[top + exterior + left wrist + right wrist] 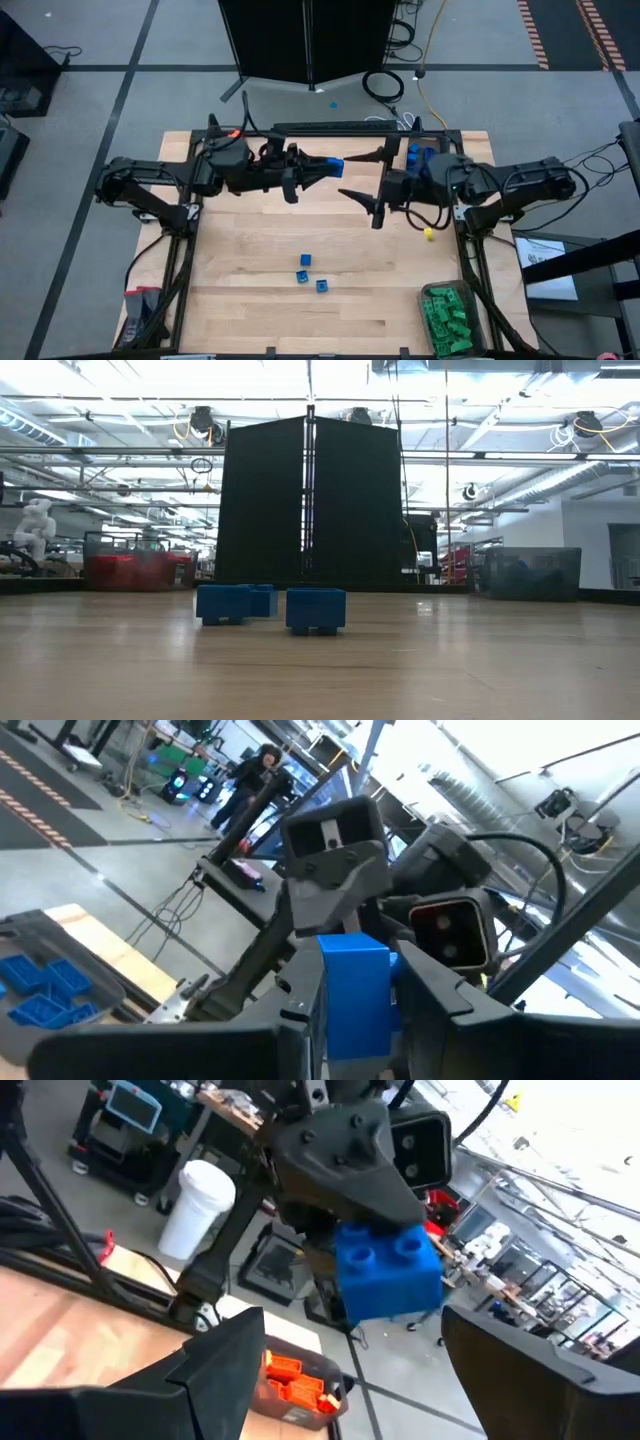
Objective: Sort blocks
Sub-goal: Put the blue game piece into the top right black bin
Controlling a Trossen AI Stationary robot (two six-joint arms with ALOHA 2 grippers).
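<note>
A blue block (336, 162) hangs high over the table's far middle, with my left gripper (325, 165) shut on it and pointing level toward the table's right. My right gripper (362, 174) faces it from the right and stands open. Its two fingers are spread just short of the block and touch nothing. In the right wrist view the studded block (386, 1272) shows ahead, between the spread fingers (222, 1362). Three more blue blocks (305, 261) (302, 277) (321, 286) rest on their studs on the wooden table (240, 300), and the low view shows them too (316, 610). My left gripper pinches the blue block by two opposite side faces (330, 1005) between its two fingers. The fingers come level from the table's left. The block's far end (400, 1295) sticks out past the fingertips toward my right gripper, and the block is clear of the table.
A bin of blue blocks (415, 155) stands at the far right, beside my right arm. A bin of green blocks (447, 318) is at the near right corner. A small yellow thing (428, 233) lies by the right edge. A bin of orange blocks (295, 1380) shows below my left arm.
</note>
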